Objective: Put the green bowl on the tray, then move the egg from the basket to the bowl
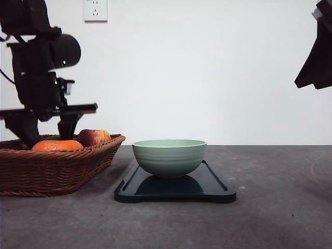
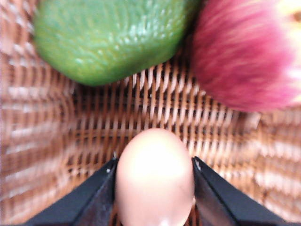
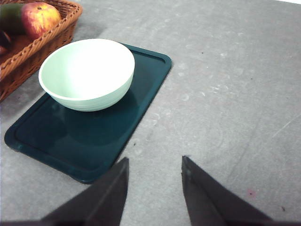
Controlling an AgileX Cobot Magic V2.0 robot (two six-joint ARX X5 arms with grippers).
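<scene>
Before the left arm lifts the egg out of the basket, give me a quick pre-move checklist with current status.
1. Egg between the left gripper fingers, one on each side: ok.
2. Grip firm enough to lift: cannot tell; contact looks close but force is not visible.
3. Neighbours clear of the egg: ok; the green fruit and red apple lie apart from it in the basket.
4. Green bowl sitting on the tray: ok.
5. Bowl empty to receive the egg: ok, in the right wrist view.
6. Right gripper out of the way: ok; open, over bare table beside the tray.
</scene>
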